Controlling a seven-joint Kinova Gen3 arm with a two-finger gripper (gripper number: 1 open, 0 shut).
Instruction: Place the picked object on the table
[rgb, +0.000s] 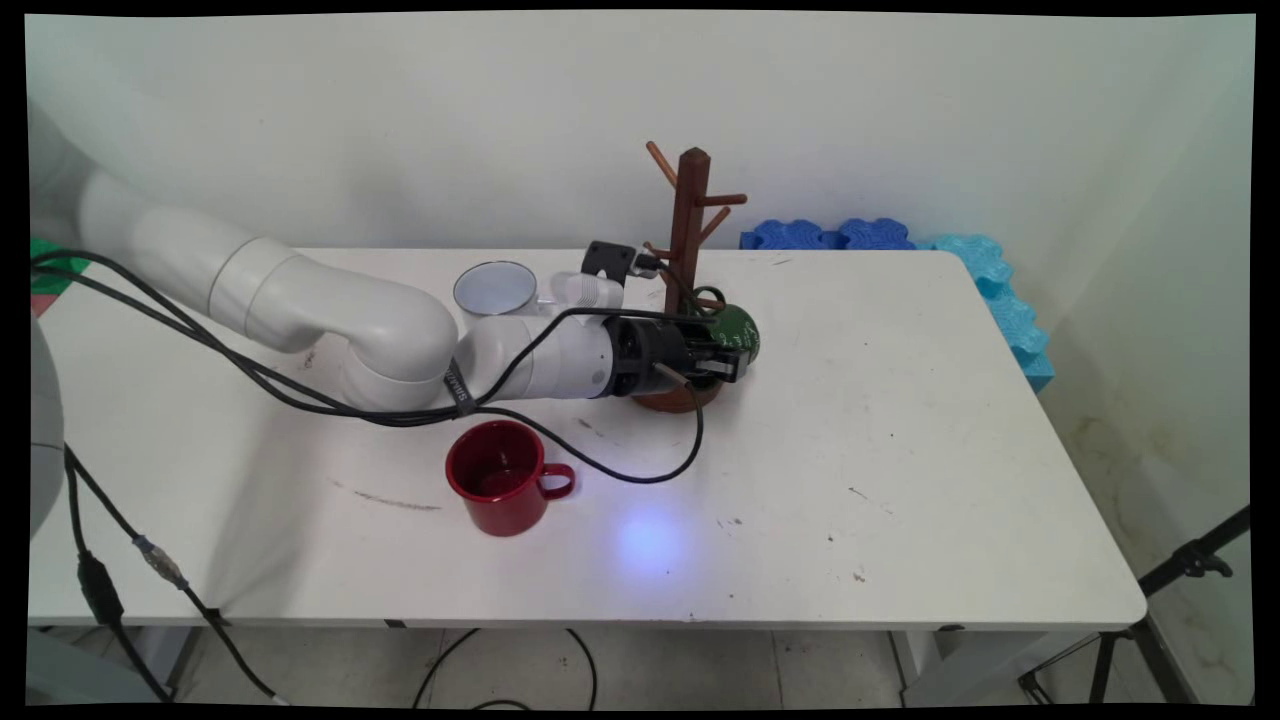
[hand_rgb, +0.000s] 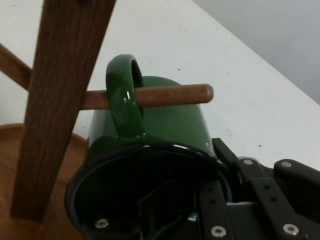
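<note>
Nearest the camera in the main view, a glossy red enamel mug (rgb: 498, 477) stands upright on the white table (rgb: 900, 480), mouth up, handle pointing right. Beyond it the black two-finger gripper (rgb: 722, 355) reaches in from the left, slanting down toward the table, and its fingers are clenched on the rim of a dark green enamel mug (rgb: 738, 332). One finger (hand_rgb: 220, 210) goes inside the mouth in the hand view; the other is outside the mug, at the right of the rim. The green mug lies on its side, its long axis running away from the hand toward the right, mouth facing the gripper, handle uppermost. That handle is threaded over a low peg of the brown wooden mug tree (rgb: 692, 230); the peg's rounded tip shows past the loop. The tree's round base is partly hidden behind the wrist. Farther back, a white enamel mug with a dark rim (rgb: 495, 289) stands beside the arm. At the table's far right edge lie blue foam blocks (rgb: 960, 265). No lettering can be read.
</note>
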